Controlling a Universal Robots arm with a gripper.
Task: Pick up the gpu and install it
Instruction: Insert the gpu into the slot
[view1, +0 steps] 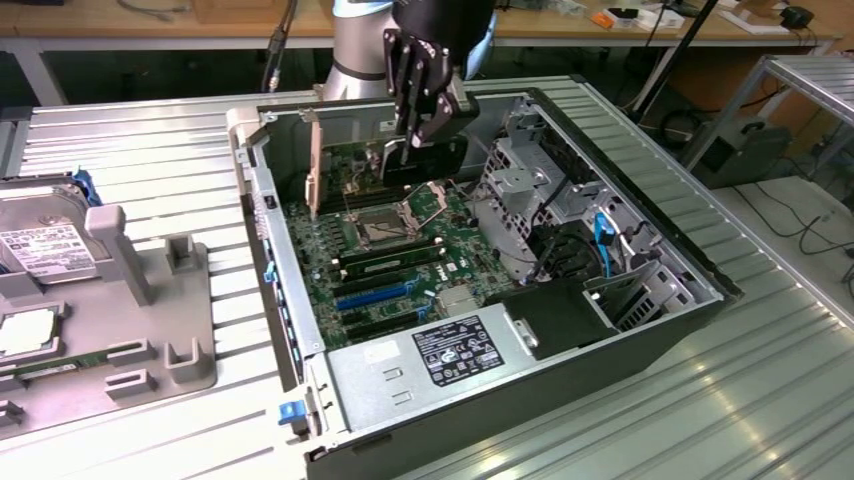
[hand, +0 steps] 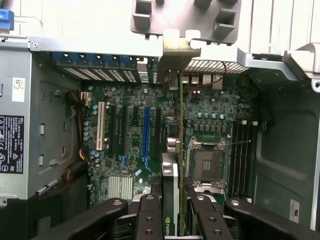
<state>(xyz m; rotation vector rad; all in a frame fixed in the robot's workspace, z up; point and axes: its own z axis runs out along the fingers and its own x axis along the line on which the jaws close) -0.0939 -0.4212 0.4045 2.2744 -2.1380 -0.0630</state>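
Above the open computer case (view1: 641, 270), the end effector (view1: 424, 125) is clamped on the gpu (hand: 172, 190), held edge-on over the motherboard (hand: 150, 130); misalignment with the slot could jam its bracket or bend contacts.

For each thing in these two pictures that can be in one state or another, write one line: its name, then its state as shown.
gripper: shut on the gpu, above the open case.
gpu: held edge-on over the motherboard, not yet seated.
computer case: lying on its side, side panel off.
CPU socket: empty, retention frame open.
blue expansion slot: empty.
hard drive: out of the case, lying in the grey holder tray.
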